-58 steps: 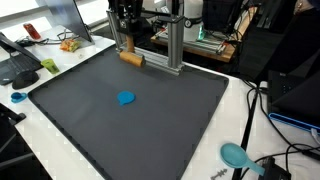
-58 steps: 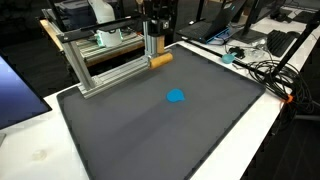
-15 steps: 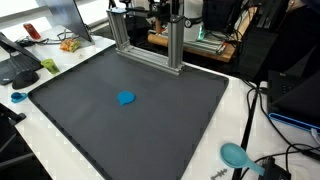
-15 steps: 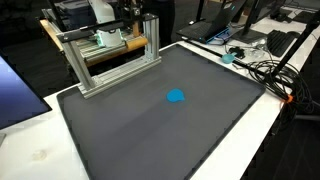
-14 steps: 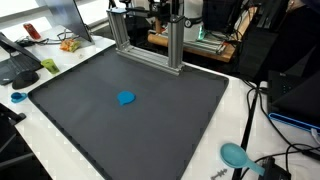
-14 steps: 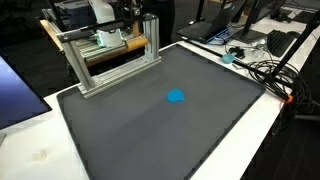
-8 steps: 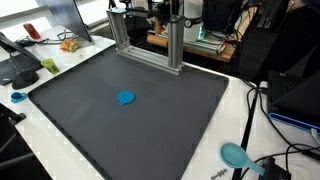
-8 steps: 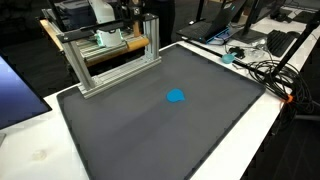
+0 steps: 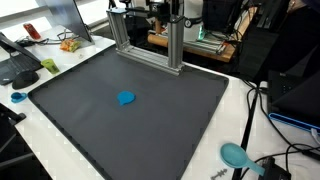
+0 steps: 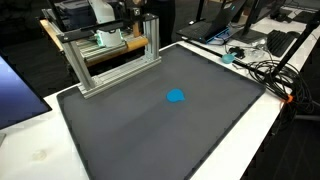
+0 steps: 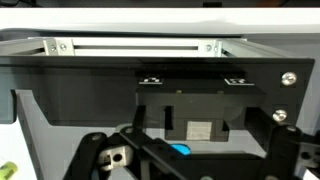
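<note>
Gone from the far edge of the mat (image 9: 170, 130) is the tan block that the end effector gripped beside the metal frame (image 9: 176, 45). The end effector (image 11: 192, 162) has since drawn back behind that frame, at 12 o'clock of the mat. In the wrist view its jaws stand wide apart, holding nothing, and face a rail (image 11: 130, 45) of the frame. The tan block can be made out behind the frame in both exterior views. A small blue piece (image 9: 126, 98) lies flat near the mat's middle, slightly toward 9 o'clock, well apart from the frame. The mat lies on a white surface (image 9: 238, 105).
</note>
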Controlling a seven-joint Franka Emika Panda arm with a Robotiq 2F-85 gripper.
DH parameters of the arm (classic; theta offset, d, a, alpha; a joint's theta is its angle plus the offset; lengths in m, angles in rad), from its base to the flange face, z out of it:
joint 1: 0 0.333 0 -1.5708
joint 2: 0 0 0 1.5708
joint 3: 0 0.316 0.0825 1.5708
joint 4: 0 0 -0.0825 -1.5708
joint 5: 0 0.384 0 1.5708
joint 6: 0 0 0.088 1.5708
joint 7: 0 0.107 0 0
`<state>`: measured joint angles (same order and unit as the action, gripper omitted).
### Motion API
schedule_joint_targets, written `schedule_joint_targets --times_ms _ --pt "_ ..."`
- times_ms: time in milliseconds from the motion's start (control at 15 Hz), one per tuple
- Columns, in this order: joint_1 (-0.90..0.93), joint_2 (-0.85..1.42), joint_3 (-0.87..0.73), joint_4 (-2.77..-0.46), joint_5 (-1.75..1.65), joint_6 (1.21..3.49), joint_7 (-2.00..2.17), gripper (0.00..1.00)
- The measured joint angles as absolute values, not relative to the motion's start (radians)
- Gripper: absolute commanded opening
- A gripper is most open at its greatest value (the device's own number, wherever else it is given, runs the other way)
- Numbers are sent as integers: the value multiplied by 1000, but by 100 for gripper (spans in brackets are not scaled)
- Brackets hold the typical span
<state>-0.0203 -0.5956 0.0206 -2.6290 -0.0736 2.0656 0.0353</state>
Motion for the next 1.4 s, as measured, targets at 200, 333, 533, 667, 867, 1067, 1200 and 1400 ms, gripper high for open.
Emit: schedule_joint_targets --times_ms 200,333,533,667,867,1067,1200,1400 --pt "-27 -612 38 -2629 -110 2098 76 100" --pt "-28 -626 42 -2627 -123 2123 79 100" --pt "-28 -634 39 -2588 -124 2131 59 100" --pt "-28 -617 30 -2529 -123 2131 44 100" --pt "-28 -519 11 -2400 -122 2130 32 100" --pt "-29 -363 -4 -2254 -121 2130 32 100" --pt "-29 -250 -3 -2159 -120 2119 32 100" --pt "-24 -148 0 -2087 -120 2111 32 100"
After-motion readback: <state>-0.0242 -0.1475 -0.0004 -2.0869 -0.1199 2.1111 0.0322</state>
